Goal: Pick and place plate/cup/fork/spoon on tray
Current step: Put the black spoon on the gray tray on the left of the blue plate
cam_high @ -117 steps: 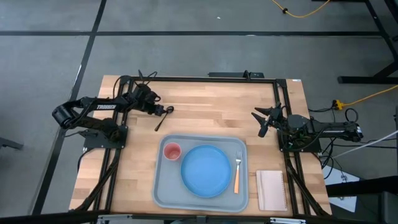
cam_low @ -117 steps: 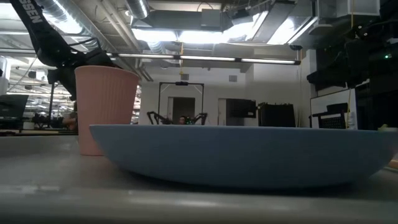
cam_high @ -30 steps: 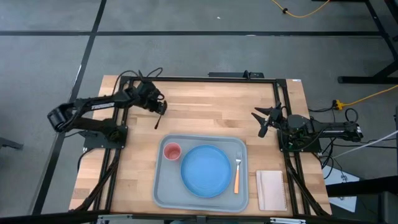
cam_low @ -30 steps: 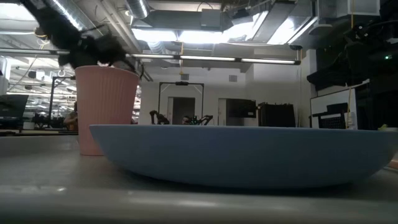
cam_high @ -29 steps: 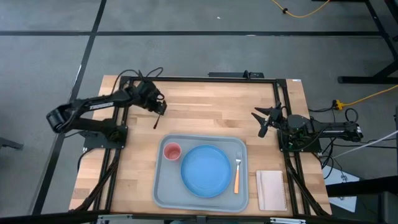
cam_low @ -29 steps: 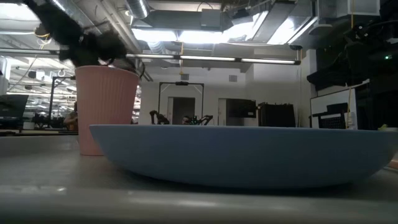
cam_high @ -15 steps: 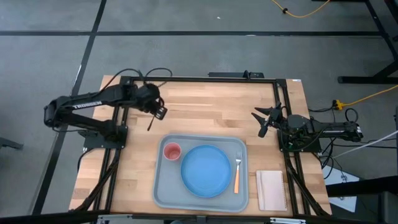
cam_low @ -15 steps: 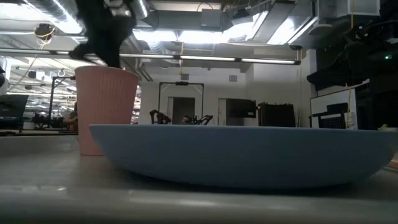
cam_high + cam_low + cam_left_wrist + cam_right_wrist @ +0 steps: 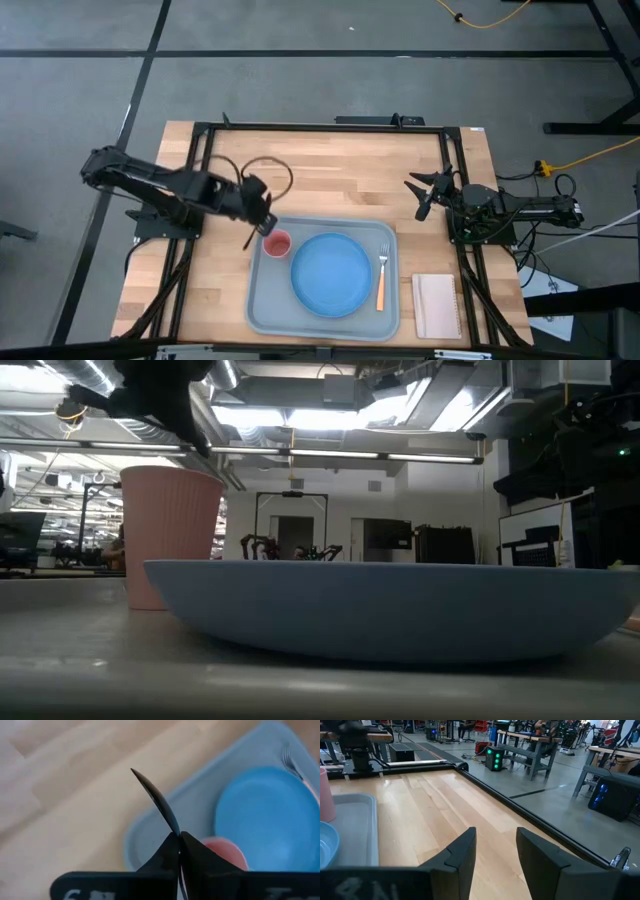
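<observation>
Dark spoon (image 9: 156,802) clamped in the left gripper (image 9: 262,222), beside the cup (image 9: 276,243) at the tray's (image 9: 262,310) corner.
The high view shows the right gripper (image 9: 418,195), fingers apart, parked at the table's right edge.

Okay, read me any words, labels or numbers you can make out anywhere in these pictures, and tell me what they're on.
None can be read for sure.
Left gripper housing: pale marks, cut off.
Right gripper housing: faint marks, too blurred.
The tray, plate and cup are plain.

Grey floor (image 9: 330,90) crossed by dark lines is surrounding the wooden surface (image 9: 350,175); ceiling strip lights (image 9: 300,415) are glowing, possibly over workbenches (image 9: 545,742).
</observation>
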You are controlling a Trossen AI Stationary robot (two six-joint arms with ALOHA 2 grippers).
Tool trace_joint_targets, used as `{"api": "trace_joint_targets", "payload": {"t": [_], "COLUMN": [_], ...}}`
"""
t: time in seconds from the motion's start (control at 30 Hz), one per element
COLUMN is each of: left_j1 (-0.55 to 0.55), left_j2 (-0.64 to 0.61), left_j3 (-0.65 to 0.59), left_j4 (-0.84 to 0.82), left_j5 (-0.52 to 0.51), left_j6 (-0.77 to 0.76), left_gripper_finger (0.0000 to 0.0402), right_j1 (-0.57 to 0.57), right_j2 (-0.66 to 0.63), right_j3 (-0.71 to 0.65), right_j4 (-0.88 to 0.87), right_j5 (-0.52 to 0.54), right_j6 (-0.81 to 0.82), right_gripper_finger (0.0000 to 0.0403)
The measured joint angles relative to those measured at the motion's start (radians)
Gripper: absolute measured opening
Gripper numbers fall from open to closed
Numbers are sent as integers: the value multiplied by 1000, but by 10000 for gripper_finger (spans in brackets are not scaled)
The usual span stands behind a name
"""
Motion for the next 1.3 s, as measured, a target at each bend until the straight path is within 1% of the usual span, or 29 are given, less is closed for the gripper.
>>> {"api": "trace_joint_targets", "payload": {"t": [0.1,0.2,0.3,0.43,0.53,0.67,0.77,0.83,1.0,1.1,1.2,1.3], "left_j1": [-74,-135,-188,-262,-317,-380,-413,-431,-440,-441,-462,-492], "left_j2": [21,24,23,32,73,170,253,303,418,486,520,523], "left_j3": [7,46,88,93,93,93,93,93,93,92,92,92], "left_j4": [-13,-54,-125,-138,-156,-251,-334,-372,-416,-437,-420,-409], "left_j5": [2,22,113,208,232,256,313,327,324,322,310,276], "left_j6": [-105,-192,-283,-403,-522,-650,-692,-706,-719,-694,-692,-760], "left_gripper_finger": [0,0,0,0,0,0,0,0,0,0,0,0], "right_j1": [0,0,0,0,0,0,0,0,0,0,0,0], "right_j2": [0,0,0,0,0,0,0,0,0,0,0,0], "right_j3": [0,0,0,0,0,0,0,0,0,0,0,0], "right_j4": [0,0,0,0,0,0,0,0,0,0,0,0], "right_j5": [0,-1,-1,-3,-3,-3,-3,-3,-3,-3,-3,-2], "right_j6": [2,3,10,46,56,55,56,55,53,53,53,52], "right_gripper_finger": [145,145,145,145,145,145,145,145,145,145,145,145]}}
